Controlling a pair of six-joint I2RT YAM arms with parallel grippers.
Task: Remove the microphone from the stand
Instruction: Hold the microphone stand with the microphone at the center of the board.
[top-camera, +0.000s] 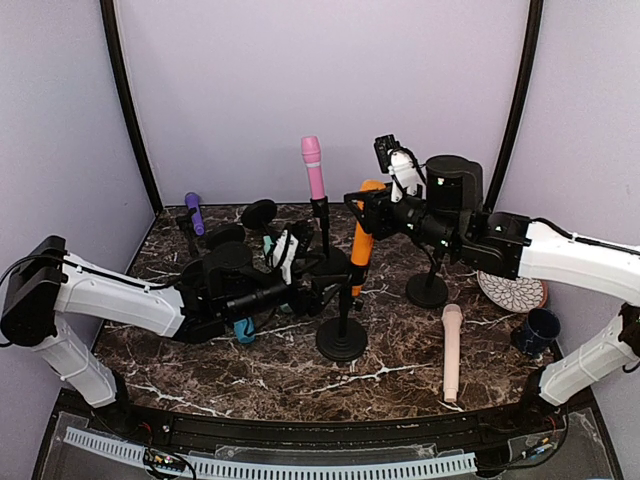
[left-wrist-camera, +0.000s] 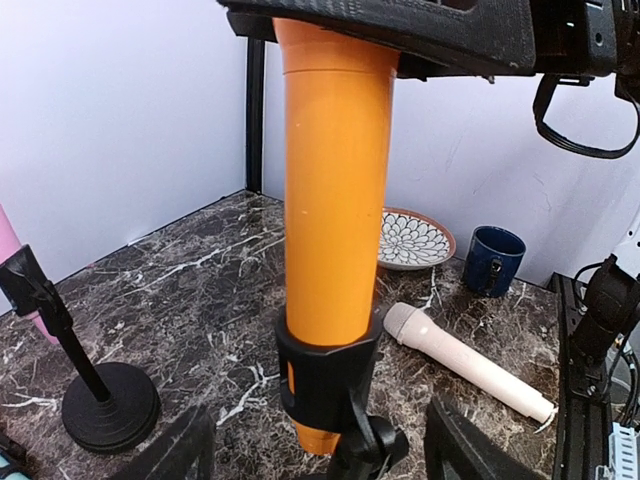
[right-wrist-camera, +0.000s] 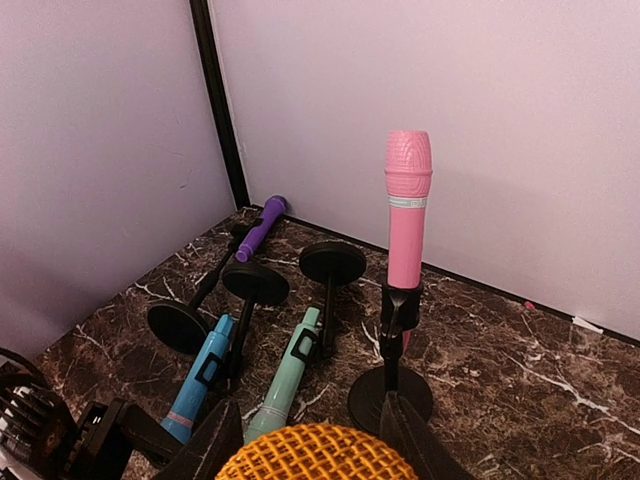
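Observation:
The orange microphone (top-camera: 362, 235) stands upright in the black clip (left-wrist-camera: 325, 375) of its stand (top-camera: 341, 340) at mid-table, its tail end poking out below the clip. My right gripper (top-camera: 368, 200) is shut on the microphone's top, and the orange mesh head (right-wrist-camera: 315, 455) fills the gap between its fingers (right-wrist-camera: 215, 445). My left gripper (left-wrist-camera: 320, 460) is open high up at the stand's post, one finger (left-wrist-camera: 175, 450) on each side, both clear of the post.
A pink microphone (top-camera: 313, 165) stands in a stand behind. Purple (top-camera: 194, 213), blue (right-wrist-camera: 200, 380) and teal (right-wrist-camera: 290, 375) microphones lie in tipped stands at the left. A beige microphone (top-camera: 452, 350), patterned plate (top-camera: 511, 290), navy mug (top-camera: 538, 330) and bare stand (top-camera: 428, 290) are on the right.

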